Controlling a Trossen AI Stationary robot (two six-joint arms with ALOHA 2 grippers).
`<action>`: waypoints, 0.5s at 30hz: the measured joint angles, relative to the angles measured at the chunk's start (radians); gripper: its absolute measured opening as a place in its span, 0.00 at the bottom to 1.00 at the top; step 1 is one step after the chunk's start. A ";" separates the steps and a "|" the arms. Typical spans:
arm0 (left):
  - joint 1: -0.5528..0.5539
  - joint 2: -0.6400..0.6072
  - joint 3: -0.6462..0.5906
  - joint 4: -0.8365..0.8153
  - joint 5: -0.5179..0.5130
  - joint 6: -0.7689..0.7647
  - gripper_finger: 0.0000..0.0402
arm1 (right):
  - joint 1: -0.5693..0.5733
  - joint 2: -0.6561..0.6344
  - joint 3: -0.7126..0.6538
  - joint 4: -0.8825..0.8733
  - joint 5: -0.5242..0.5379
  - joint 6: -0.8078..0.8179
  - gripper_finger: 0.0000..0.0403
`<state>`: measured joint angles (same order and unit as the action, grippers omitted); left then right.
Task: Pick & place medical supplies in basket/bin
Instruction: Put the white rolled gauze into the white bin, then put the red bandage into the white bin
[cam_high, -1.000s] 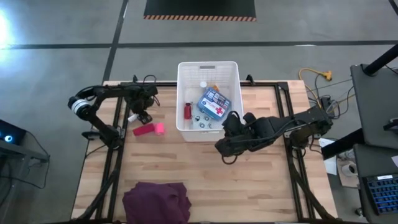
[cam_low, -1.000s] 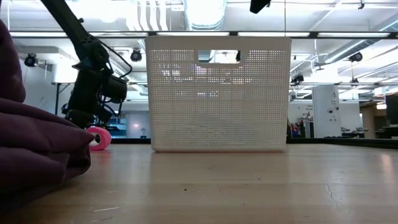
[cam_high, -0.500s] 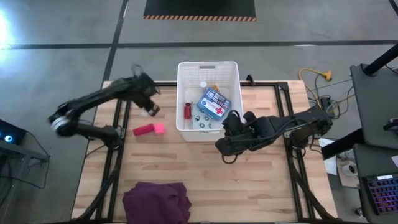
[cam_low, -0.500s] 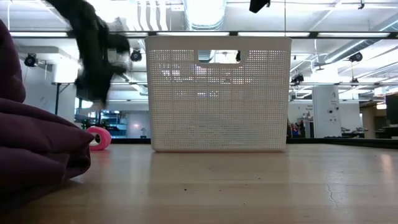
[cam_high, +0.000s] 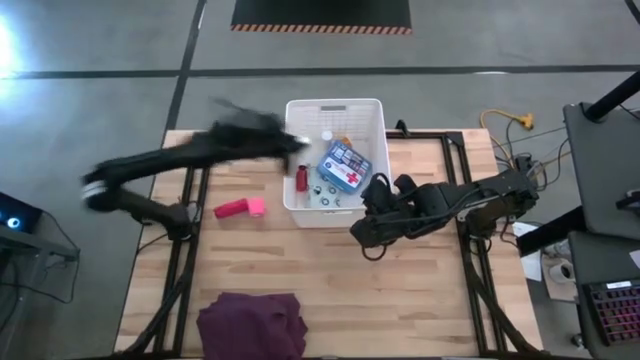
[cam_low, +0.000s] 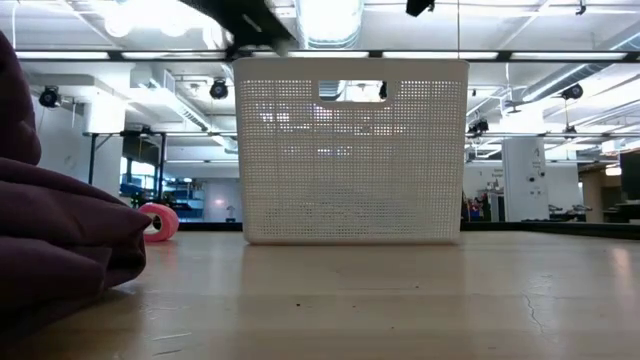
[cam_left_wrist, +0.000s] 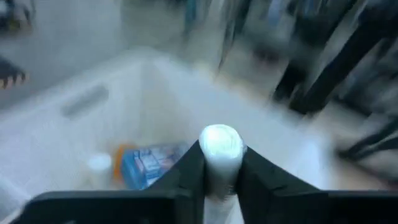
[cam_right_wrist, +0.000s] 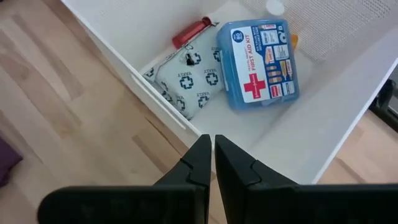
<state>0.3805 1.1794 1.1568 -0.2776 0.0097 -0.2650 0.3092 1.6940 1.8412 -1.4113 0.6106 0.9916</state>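
Note:
My left gripper (cam_high: 298, 146) hangs blurred above the left rim of the white perforated basket (cam_high: 372, 112) and is shut on a white vial (cam_left_wrist: 221, 142). Inside the basket lie a small red bottle (cam_right_wrist: 191, 32), a white-blue patterned pouch (cam_right_wrist: 186, 81), a blue first-aid pouch (cam_right_wrist: 261, 62), another white vial (cam_right_wrist: 273, 7) and a sliver of something orange (cam_right_wrist: 293, 41). A pink-red tube (cam_high: 240, 208) lies on its side on the table, left of the basket. My right gripper (cam_right_wrist: 209, 155) waits shut, above the table by the basket's near right corner. My left gripper pinches the white vial between its two fingers (cam_left_wrist: 186, 171). The vial's rounded end (cam_left_wrist: 221, 138) sticks out past the fingertips. It is lifted clear, above the basket's inside. The blur hides more.
A large dark purple cloth (cam_high: 252, 325) lies bunched at the table's near left, filling the left of the low view (cam_low: 60, 250). Bare wood stretches between the cloth and the basket. Cables and equipment sit off the table's right edge.
My left arm has swung fast from the table left of the basket, up and toward the right, carrying the white vial, and now reaches over the basket's left rim. The pink-red tube has stayed in place.

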 joint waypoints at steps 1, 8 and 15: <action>-0.008 0.059 0.026 0.017 -0.008 0.044 0.15 | 0.000 -0.008 0.000 -0.004 -0.001 0.000 0.03; -0.005 0.315 0.281 -0.228 -0.047 0.093 0.48 | 0.024 -0.049 -0.004 -0.041 0.022 0.055 0.03; -0.047 0.293 0.510 -0.551 -0.176 0.265 0.57 | 0.040 -0.062 -0.016 -0.080 0.029 0.053 0.03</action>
<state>0.3335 1.4721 1.6663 -0.8288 -0.1663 -0.0005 0.3496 1.6320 1.8256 -1.4915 0.6398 1.0447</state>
